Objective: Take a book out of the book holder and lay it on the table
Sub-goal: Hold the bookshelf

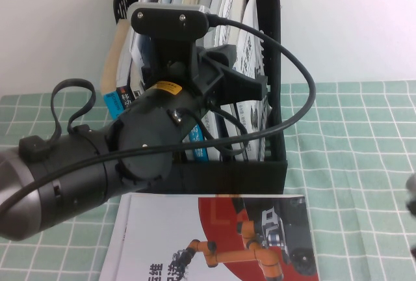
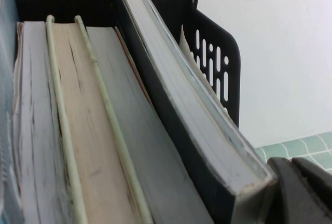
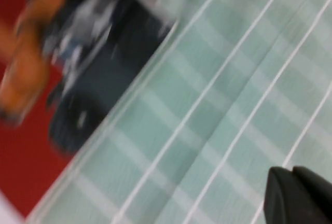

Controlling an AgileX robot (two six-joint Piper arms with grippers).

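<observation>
The book holder (image 1: 273,164) is seen standing upright on the table (image 1: 351,144) at about 12 o'clock in the high view, its compartments packed with upright books. The left arm is stretched from 8 o'clock toward the rack, and the left gripper (image 1: 244,86) is placed at the rack's upper front, among the tops of the books in the right-hand compartments. The book (image 1: 250,50) (white-grey front, dark print) is found still standing in the holder, at 1 o'clock from the gripper's black fingers. Those fingers are closed, but whether they are pinching a cover cannot be told, since the gripper's body and a looping black cable are in the way. In the left wrist view, a leaning book's page edge (image 2: 207,125) is shown just beside a dark fingertip (image 2: 301,193), next to three upright page blocks and the rack's slotted wall (image 2: 218,68).

A white-and-red cover with an orange robot arm (image 1: 214,242) is laid flat on the cloth at 6 o'clock, just in front of the rack. The right gripper (image 1: 412,203) is only glimpsed at the 3 o'clock edge of the high view; its fingers are pressed together with nothing between them, held over the checked cloth near that flat cover's corner (image 3: 62,79).
</observation>
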